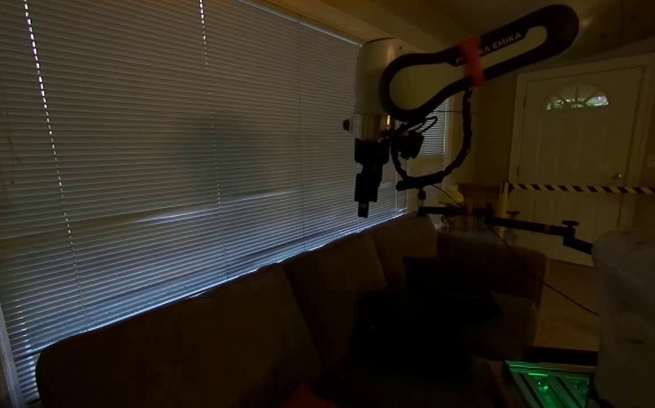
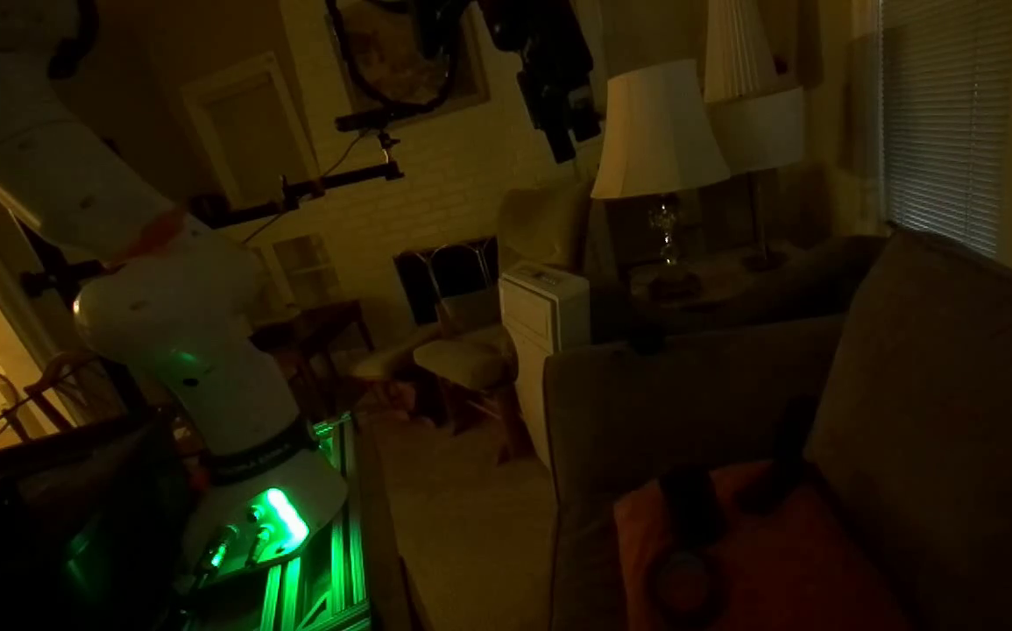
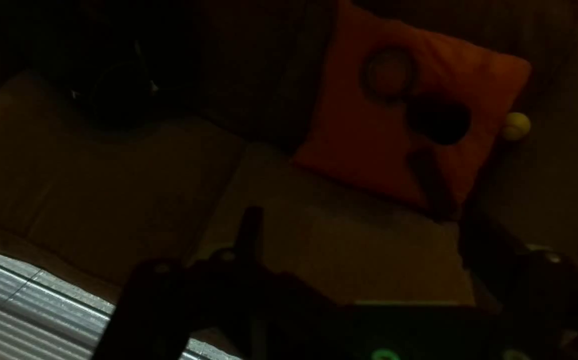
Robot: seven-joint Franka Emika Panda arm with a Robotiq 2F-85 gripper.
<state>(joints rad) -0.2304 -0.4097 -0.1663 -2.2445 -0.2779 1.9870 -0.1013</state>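
Nearest the lens in the wrist view, the claw (image 3: 364, 222) has its fingers (image 3: 252, 227) spread wide, with sofa (image 3: 369, 260) showing between them; in both exterior views it hangs pointing down, well apart from the upholstery; beyond its tips an orange cushion (image 3: 339, 130) lies on the sofa, bearing a dark ring (image 3: 367, 75), a black rounded thing (image 3: 441, 120) just beside that, and a dark strip (image 3: 431, 180) near the cushion's edge; the gloom hides what these three are. Just beside the cushion sits a yellowish ball (image 3: 516, 126), seen in the wrist view alone; farther along the sofa spreads a black heap (image 3: 133, 80), and I cannot tell whether it is a container or what it might hold. On the arm (image 1: 429, 85), "EMIKA" reads plainly, an orange band (image 1: 473, 62) cutting across the letters before it; marks on the base collar (image 2: 260, 460) are too dark to read. Striped tape (image 1: 588, 188) crosses before a door (image 1: 579, 141) in an exterior view only; a white boxy unit (image 2: 549, 307) beside the sofa likewise shows in an exterior view only.
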